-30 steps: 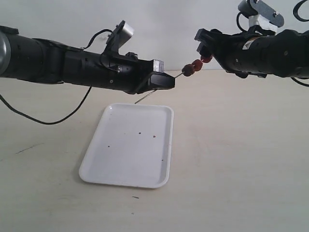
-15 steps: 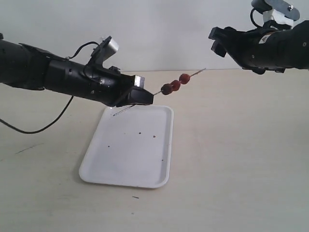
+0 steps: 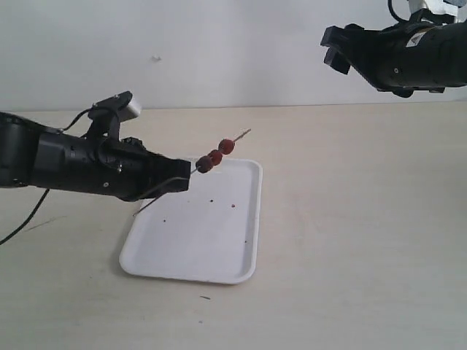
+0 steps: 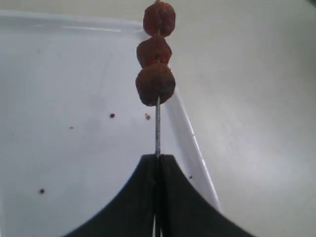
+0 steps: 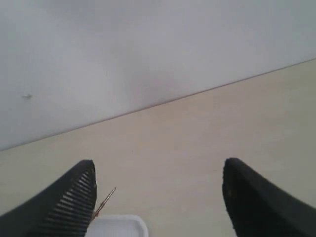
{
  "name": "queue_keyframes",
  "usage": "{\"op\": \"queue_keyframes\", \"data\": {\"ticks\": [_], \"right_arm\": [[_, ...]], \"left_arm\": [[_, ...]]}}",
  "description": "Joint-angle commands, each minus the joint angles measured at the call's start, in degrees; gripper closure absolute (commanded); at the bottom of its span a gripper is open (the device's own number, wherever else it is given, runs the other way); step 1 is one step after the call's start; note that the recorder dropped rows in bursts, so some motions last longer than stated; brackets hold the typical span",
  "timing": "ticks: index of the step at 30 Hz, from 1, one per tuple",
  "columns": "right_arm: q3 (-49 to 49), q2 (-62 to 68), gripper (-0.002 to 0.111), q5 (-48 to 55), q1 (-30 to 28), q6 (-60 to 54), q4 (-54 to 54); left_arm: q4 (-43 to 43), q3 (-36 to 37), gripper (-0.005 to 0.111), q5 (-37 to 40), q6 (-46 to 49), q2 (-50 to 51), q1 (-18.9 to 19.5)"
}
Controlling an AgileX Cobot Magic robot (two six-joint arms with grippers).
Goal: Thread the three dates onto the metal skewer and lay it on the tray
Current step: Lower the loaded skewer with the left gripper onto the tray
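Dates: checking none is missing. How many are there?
3 dates, touching in a row on the skewer that the left gripper holds over the tray's rim; none visible elsewhere.

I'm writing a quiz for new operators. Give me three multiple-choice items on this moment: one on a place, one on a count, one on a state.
1. Where is the thin dark grey metal skewer relative to the flat white rectangular plastic tray?
A. Lying flat in it
B. Held in the air, not touching it
C. Lying on the table beside it

2. How many wrinkled red-brown dates sit on the skewer?
A. Two
B. Three
C. Four

3. How do the jaws of the right gripper stand?
A. Open and empty
B. Shut on the skewer
C. Shut on a date

Answers:
1 B: the left gripper clamps the skewer clear of the tray.
2 B: the left wrist view shows three in a row.
3 A: they stand wide apart with nothing between them.
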Motion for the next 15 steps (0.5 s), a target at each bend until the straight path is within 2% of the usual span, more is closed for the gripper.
{"op": "queue_keyframes", "data": {"ticks": [1,7,15], "right_arm": [[0.15,-0.44,0.039,0.88,-0.27,-0.63,-0.54],[0.15,-0.44,0.039,2.05,-0.27,-1.54,-0.54],[0.15,-0.44,0.039,1.60,-0.27,-1.66,-0.65]], "left_arm": [[-1.51,1.86,0.107,-6.22,1.33,-0.58,-3.56],[-1.51,2.09,0.107,-12.33,1.22,-0.58,-6.97],[-1.51,3.54,0.107,-13.97,1.38,-0.48,-7.09]]}}
